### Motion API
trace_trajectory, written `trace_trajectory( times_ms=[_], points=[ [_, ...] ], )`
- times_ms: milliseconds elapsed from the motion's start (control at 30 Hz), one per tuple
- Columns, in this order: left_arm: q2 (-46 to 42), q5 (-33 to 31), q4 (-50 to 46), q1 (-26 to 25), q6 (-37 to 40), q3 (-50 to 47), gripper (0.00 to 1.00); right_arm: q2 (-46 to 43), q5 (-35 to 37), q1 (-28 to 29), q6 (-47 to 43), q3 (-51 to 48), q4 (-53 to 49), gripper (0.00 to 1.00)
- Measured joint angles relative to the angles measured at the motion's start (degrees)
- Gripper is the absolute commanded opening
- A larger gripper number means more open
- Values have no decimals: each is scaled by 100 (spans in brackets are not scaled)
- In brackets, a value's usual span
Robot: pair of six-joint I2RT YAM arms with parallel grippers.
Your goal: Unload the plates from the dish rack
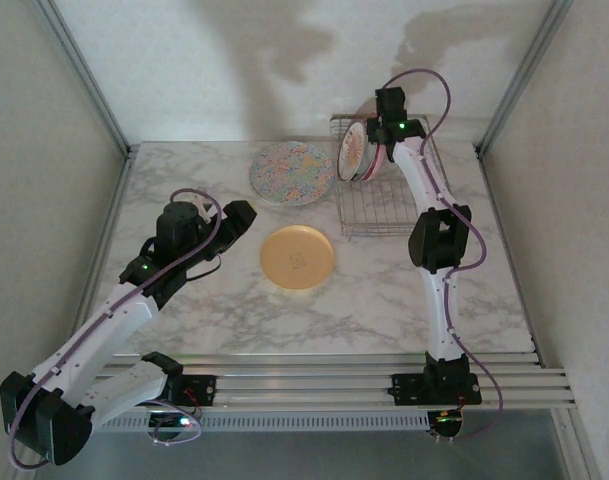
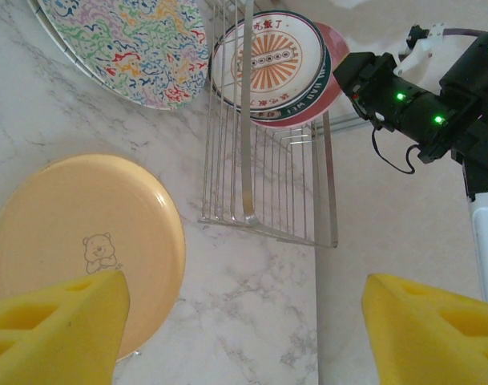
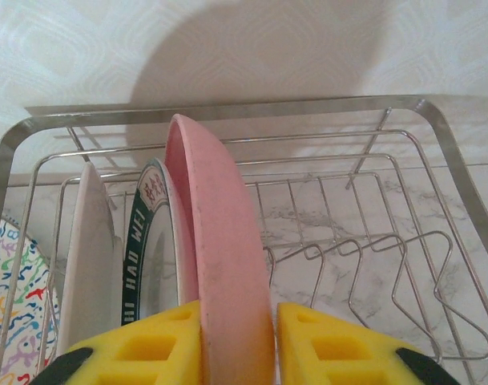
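Right gripper [image 3: 235, 349] pinches pink plate [image 3: 219, 241] in rack [image 3: 440, 140] (left gripper [image 2: 244, 329] spread) on marble table [image 1: 384, 290].

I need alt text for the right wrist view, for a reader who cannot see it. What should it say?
The yellow-fingered right gripper is shut on the rim of an upright pink plate in the wire dish rack. Left of it stand a dark-rimmed plate and a pale plate, also upright.
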Motion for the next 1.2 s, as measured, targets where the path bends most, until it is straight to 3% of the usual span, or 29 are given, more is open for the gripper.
trace_trajectory(
  times_ms=[200, 367, 867, 1200],
  points=[
    [0, 4, -2, 13, 0, 33, 77, 22, 162, 4, -79, 39, -31, 16],
    [0, 42, 0, 28, 0, 63, 76, 42, 313, 55, -203, 96, -83, 0],
    [63, 101, 0, 52, 2, 136, 76, 44, 1888, 463, -745, 166, -111, 0],
    [63, 109, 2, 52, 0, 173, 76, -192, 2406, 509, -918, -59, 17, 0]
  ],
)
